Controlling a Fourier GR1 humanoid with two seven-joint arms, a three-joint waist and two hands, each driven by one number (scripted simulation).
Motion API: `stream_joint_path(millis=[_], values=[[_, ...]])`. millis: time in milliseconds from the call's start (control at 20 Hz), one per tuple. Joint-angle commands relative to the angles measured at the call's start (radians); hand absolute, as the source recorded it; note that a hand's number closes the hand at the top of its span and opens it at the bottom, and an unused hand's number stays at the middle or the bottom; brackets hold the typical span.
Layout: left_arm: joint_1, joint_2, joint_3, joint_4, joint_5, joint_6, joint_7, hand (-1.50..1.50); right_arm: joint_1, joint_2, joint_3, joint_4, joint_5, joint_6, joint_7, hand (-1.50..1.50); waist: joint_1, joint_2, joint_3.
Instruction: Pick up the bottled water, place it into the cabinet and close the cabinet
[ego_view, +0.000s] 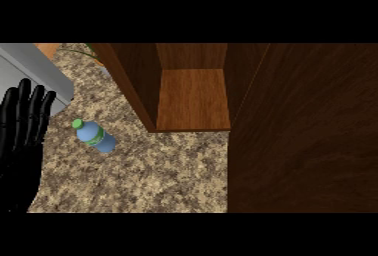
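While left hand (22, 135) rests open, bottled water (94, 136) stands free — near cabinet (193, 100) edge.

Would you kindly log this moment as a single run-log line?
bottled water: on counter, untouched | cabinet: open, nothing on visible shelf | cabinet door: swung open | left hand: open, resting at left edge | right hand: not in view

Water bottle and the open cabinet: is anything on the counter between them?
No. In the head view only bare speckled counter separates the water bottle from the cabinet. The left hand rests open at the left edge.
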Motion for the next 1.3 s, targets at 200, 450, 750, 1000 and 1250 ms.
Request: stream_joint_path(millis=[200,450,750,1000,1250], values=[[-0.228,0.141,0.256,0.285,0.287,-0.157,-0.062,-1.50,0.126,0.063,0.093,-0.152,0.017,-0.008,0.049,-1.50,0.002,0.017,-0.001],[-0.177,0.134,0.292,0.326,0.472,-0.182,0.135,-1.50,0.230,0.009,0.196,-0.190,-0.170,0.178,0.103,-1.50,0.009,0.012,0.000],[-0.174,0.191,0.328,0.299,0.522,-0.194,0.205,-1.50,0.495,-0.027,0.228,-0.425,-0.216,0.238,0.125,-1.50,0.007,0.011,0.001],[-0.115,0.243,0.354,0.272,0.482,-0.192,0.260,-1.50,0.537,-0.030,0.256,-0.482,-0.188,0.231,0.128,-1.50,0.010,0.012,0.001],[-0.088,0.227,0.352,0.352,0.452,-0.210,0.232,-1.50,0.651,-0.019,0.342,-0.521,-0.126,0.226,0.064,-1.50,0.007,0.012,0.001]])
